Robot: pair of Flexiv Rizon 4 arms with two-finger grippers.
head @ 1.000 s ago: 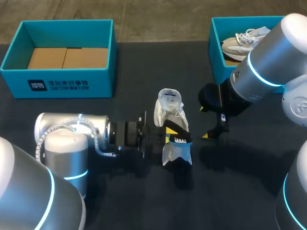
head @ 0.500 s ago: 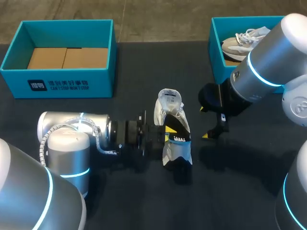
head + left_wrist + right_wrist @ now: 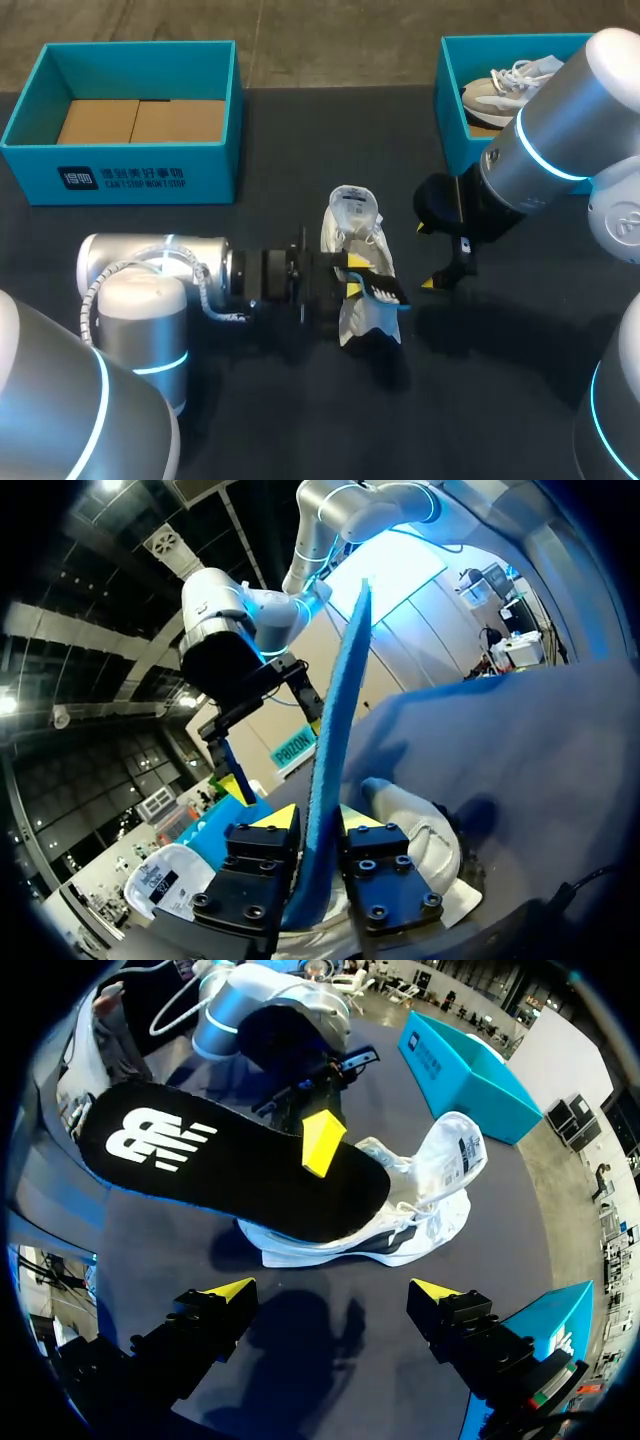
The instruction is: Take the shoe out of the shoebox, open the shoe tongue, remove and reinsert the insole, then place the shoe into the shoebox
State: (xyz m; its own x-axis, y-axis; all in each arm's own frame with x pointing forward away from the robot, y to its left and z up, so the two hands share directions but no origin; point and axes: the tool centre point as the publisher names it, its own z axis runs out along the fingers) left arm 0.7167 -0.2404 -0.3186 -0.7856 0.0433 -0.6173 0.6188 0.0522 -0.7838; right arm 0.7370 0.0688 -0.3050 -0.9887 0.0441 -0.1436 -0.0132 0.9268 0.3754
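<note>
The insole (image 3: pixel 385 290) tips further toward 4 o'clock, clamped edgewise by the left gripper (image 3: pixel 310 822) to clear the shoe (image 3: pixel 352 222) lying mid-table, while the right gripper (image 3: pixel 335 1290) hangs spread and empty at the shoe's 3 o'clock

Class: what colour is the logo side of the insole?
Black, with a white logo; the insole shows best in the right wrist view.

Lit evenly from above in head view, soft shadows pooled on dark table (image 3: pixel 520 420). Blown-out window glare behind insole (image 3: pixel 335 730) in left wrist view. Bent hard at wrist-view edges.
</note>
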